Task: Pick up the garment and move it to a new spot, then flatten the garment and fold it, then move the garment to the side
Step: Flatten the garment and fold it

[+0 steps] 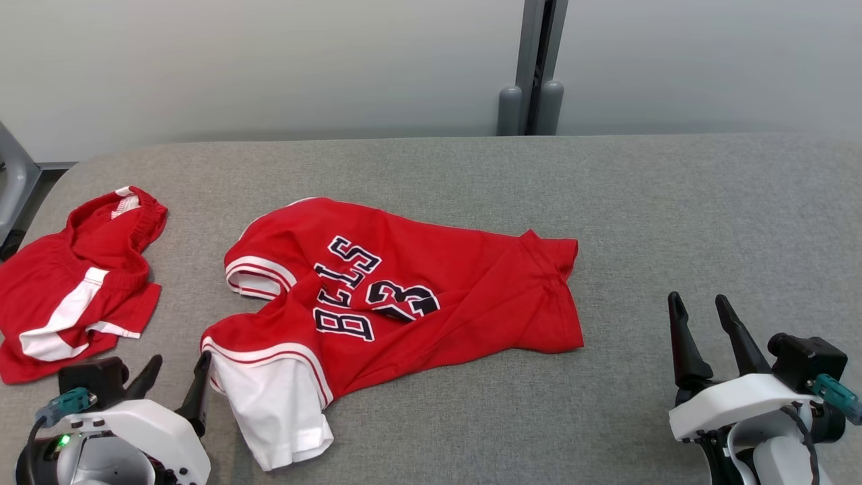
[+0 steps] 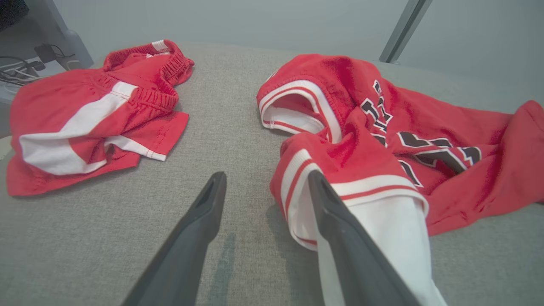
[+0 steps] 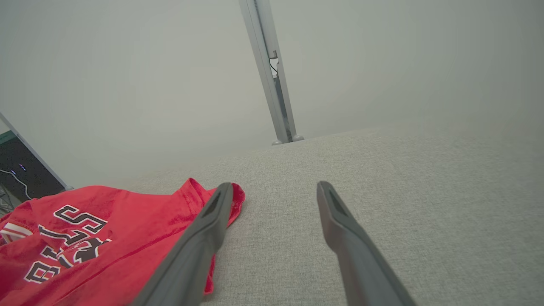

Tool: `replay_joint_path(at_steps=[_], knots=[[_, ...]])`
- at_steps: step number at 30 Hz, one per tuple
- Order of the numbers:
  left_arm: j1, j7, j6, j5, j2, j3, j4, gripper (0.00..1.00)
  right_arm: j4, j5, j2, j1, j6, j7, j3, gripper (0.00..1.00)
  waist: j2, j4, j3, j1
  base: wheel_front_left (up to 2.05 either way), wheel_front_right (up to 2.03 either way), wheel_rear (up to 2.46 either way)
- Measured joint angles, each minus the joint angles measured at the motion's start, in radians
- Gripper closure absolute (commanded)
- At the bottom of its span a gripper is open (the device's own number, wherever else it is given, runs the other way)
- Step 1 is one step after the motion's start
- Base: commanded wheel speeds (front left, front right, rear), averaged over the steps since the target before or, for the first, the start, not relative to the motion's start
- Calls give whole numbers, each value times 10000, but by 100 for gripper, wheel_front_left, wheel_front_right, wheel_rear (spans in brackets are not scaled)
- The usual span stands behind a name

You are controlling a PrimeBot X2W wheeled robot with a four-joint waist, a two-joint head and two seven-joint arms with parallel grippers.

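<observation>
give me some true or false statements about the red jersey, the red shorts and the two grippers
1. The red jersey with dark lettering lies on the grey fabric table. True.
2. The left gripper is shut on the jersey's white sleeve. False: its jaws are open, with one finger right beside the sleeve.
3. The red shorts with a white stripe lie on top of the jersey. False: they lie apart from it, to the robot's left.
4. The right gripper is open over bare table. True.
5. The jersey is neatly folded. False: it lies spread out and wrinkled, not yet folded.
</observation>
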Motion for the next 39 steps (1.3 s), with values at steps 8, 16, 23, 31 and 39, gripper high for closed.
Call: replay_joint_path(at_steps=[8, 16, 23, 31, 39], knots=[[399, -1076, 546, 512, -17, 163, -966, 0, 35, 8, -2, 18, 0, -69, 102, 0, 0, 125, -211, 0, 0, 0, 0], [620, -2169, 731, 683, -299, 245, -1419, 0, -59, -127, -4, 80, 0, -159, 267, 0, 0, 48, -425, 0, 0, 0, 0], [869, -3294, 777, 731, -504, 397, -1593, 0, -677, -153, -4, 192, 0, -263, 550, 0, 0, -84, -515, 0, 0, 0, 0], [1011, -3806, 821, 849, -798, 443, -1499, 0, -1634, -257, -4, 514, 0, -309, 476, 0, 0, -100, -562, 0, 0, 0, 0], [1220, -3985, 665, 1047, -1108, 474, -1639, 0, -2105, -464, -10, 817, 0, -311, 259, 0, 0, -179, -621, 0, 0, 0, 0]])
